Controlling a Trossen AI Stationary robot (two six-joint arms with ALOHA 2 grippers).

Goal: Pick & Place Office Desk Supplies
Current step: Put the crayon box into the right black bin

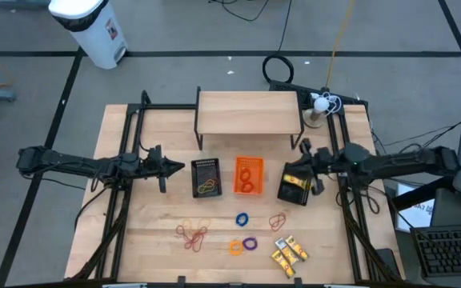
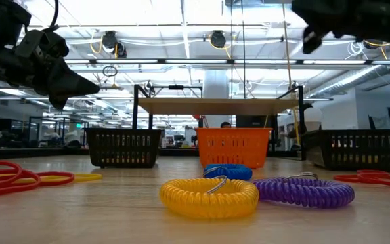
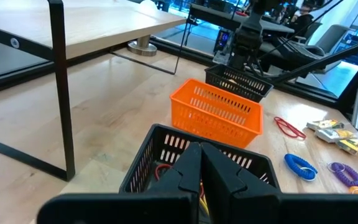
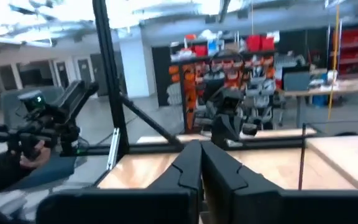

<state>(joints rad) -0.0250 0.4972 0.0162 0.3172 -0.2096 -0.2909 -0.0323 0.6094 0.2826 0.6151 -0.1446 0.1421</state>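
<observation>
The left end effector hangs with fingers pressed together and empty, just beside the left black tray. The right end effector is likewise closed, above the right black tray. Rubber bands, rings and yellow pieces lie near the desk's front edge.

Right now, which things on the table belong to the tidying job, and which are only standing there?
For the job:
red rubber bands
blue ring
orange ring
purple ring
yellow pieces

Only standing there:
wooden shelf
</observation>
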